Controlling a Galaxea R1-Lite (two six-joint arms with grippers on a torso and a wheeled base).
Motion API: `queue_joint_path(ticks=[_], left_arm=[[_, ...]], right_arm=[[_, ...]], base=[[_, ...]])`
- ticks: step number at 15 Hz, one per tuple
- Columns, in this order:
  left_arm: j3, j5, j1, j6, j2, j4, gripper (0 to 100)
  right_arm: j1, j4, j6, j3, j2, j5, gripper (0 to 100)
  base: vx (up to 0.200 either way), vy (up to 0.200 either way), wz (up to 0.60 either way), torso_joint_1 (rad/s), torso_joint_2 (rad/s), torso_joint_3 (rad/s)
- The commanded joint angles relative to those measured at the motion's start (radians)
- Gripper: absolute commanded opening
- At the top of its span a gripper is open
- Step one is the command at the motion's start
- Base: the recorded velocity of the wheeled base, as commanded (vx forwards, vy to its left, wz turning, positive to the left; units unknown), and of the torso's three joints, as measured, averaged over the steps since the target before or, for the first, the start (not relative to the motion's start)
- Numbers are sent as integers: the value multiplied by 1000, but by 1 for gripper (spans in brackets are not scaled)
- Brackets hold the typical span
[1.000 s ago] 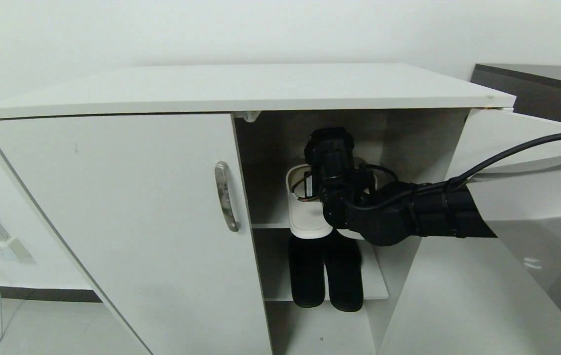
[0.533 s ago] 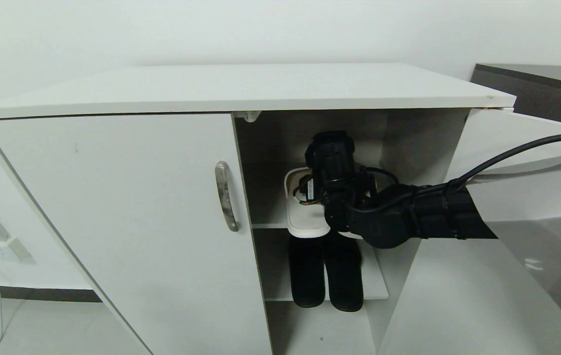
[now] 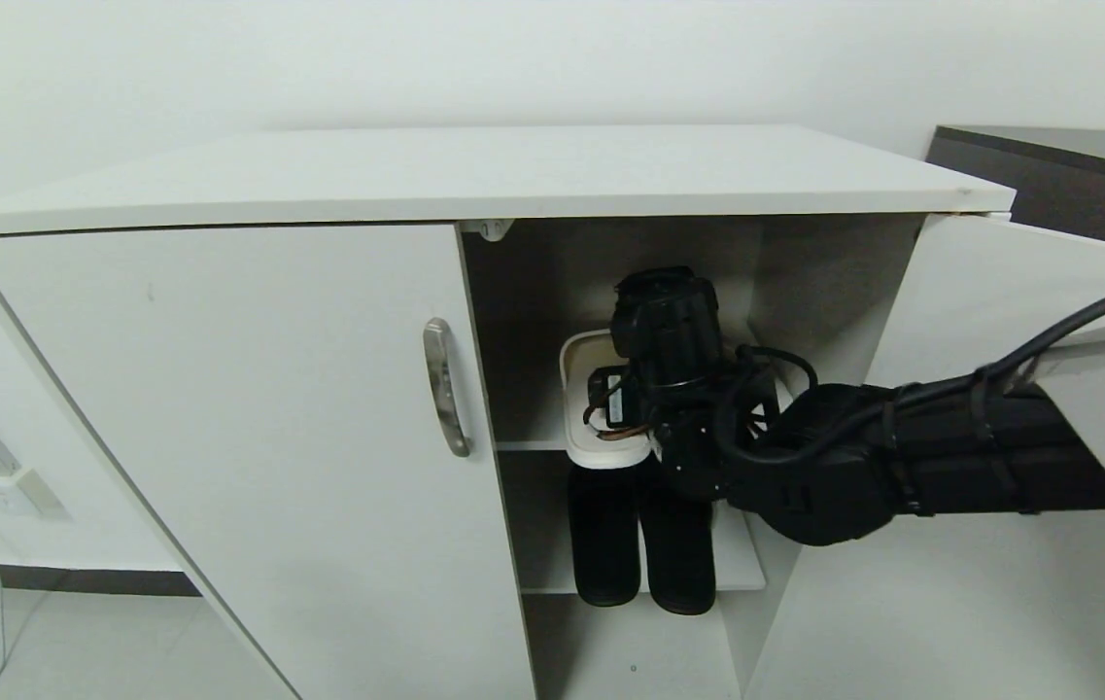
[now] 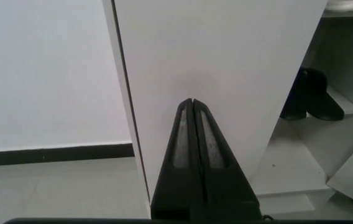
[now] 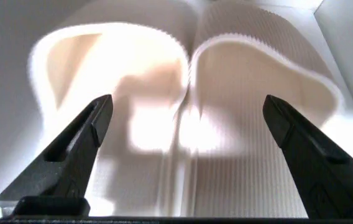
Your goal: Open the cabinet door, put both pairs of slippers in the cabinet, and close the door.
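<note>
One white cabinet (image 3: 474, 175) stands on grey floor (image 3: 76, 642) by a white wall (image 3: 513, 58). Inside it, ribbed cream slippers (image 5: 251, 74) lie before the spread-open right gripper (image 5: 187, 102); the left gripper (image 4: 192, 109) is clenched outside it.

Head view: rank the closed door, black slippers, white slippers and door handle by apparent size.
1. Closed door.
2. Black slippers and white slippers: not ranked, because the right arm covers much of the white pair.
3. Handle.
</note>
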State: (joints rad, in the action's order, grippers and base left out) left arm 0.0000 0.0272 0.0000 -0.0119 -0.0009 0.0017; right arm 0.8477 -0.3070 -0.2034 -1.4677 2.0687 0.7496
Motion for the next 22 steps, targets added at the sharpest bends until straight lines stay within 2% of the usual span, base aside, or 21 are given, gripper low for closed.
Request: queue_joint_path(ticks=[1, 4, 9, 11, 12, 17, 22], left_arm=[[0, 0, 2, 0, 1, 0, 0], [0, -1, 0, 1, 1, -2, 0], [0, 0, 2, 0, 1, 0, 0], [0, 0, 0, 0, 1, 0, 0], [0, 0, 0, 0, 2, 0, 0], [0, 0, 0, 0, 1, 0, 0], [0, -1, 0, 1, 1, 0, 0]], right_arm=[[36, -41, 1, 121, -113, 1, 100], [82, -119, 4, 300, -231, -12, 100], [100, -287, 15, 601, -406, -213, 100], [106, -366, 64, 687, -426, -285, 100], [114, -406, 87, 705, -423, -292, 0], [126, -420, 91, 708, -412, -297, 0], [145, -420, 91, 721, -409, -300, 0]], base=[[0, 0, 0, 0, 0, 0], [0, 0, 0, 0, 0, 0], [0, 0, 0, 0, 0, 0], [0, 0, 0, 0, 0, 0], [0, 0, 0, 0, 0, 0], [0, 0, 0, 0, 0, 0], [-200, 0, 0, 2, 3, -2]])
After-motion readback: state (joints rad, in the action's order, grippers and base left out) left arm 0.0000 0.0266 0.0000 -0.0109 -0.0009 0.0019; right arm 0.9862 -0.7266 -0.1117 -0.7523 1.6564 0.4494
